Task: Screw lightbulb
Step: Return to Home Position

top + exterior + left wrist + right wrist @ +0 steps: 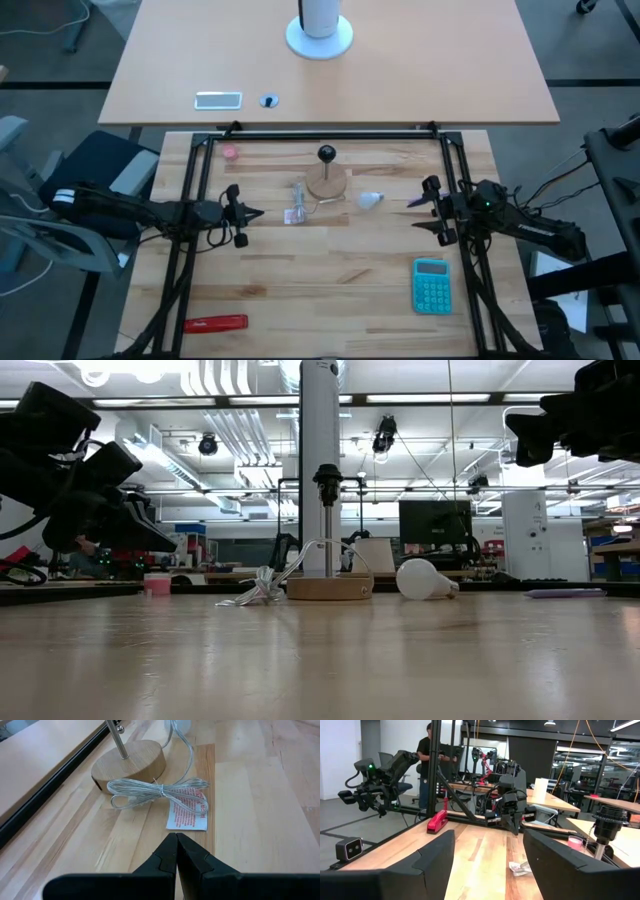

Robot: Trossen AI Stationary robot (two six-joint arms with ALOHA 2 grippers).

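Observation:
The lightbulb [370, 200] [420, 579] is small and white and lies on its side on the wooden table, just right of the round wooden lamp stand [327, 181] [328, 588]. The stand's black socket [326, 153] [327, 478] sits on top of an upright rod. The stand's clear cord [155, 792] lies coiled with a paper tag [187, 810] beside the base. My left gripper [257, 213] [176, 840] is shut and empty, hovering left of the cord and pointing at it. My right gripper [420, 212] [489, 855] is open and empty, right of the bulb.
A teal calculator [432, 285] lies near the right front, a red stapler [215, 323] at the left front, and a small pink cup [230, 152] at the far left. A black frame [320, 135] borders the table. A person [427, 760] stands in the room beyond.

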